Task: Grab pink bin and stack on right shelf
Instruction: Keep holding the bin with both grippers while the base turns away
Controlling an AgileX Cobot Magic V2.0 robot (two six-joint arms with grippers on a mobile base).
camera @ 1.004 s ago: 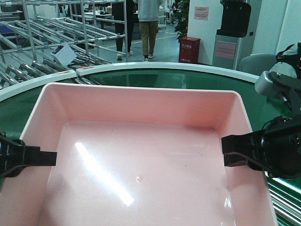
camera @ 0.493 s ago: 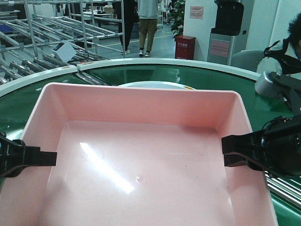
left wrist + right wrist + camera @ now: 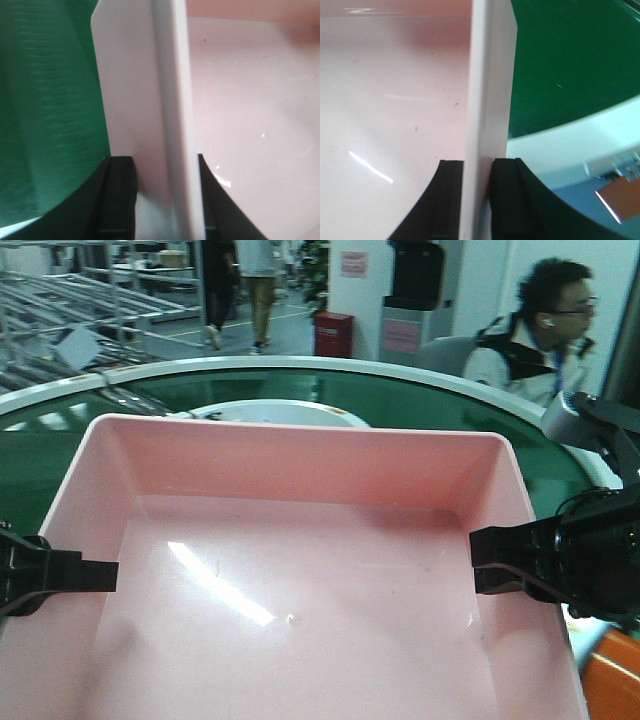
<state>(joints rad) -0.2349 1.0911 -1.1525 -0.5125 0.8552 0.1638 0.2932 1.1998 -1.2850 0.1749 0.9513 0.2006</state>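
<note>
**Bin pinched at both side walls, over belt**

Front view. Pink bin (image 3: 300, 465) filling lower frame, open side up, nothing inside, glare streak across floor. Left gripper (image 3: 70, 575) clamped across left wall, right gripper (image 3: 515, 562) clamped across right wall, roughly level with each other. Green belt (image 3: 440, 415) curving behind bin and showing at both sides, pale edging (image 3: 300, 365) along far side. White rounded object (image 3: 280, 412) just past far wall, mostly hidden. Seated person (image 3: 530, 340) beyond belt, upper right. Red box (image 3: 333, 335) and metal racks (image 3: 90, 300) farther back. Orange patch (image 3: 615, 680) at lower right corner, too cropped to identify.

Left wrist view. Rim running straight up frame. Black fingers (image 3: 117, 200) one on each face of wall, pinching it. Belt on outer side, lower than rim. Cannot tell whether bin rests on belt or hangs clear.

Right wrist view. Same hold: one finger inside, one outside, both tight against wall. Belt and edging past outer face. Blurred orange-brown shape at bottom right, not readable.
</note>
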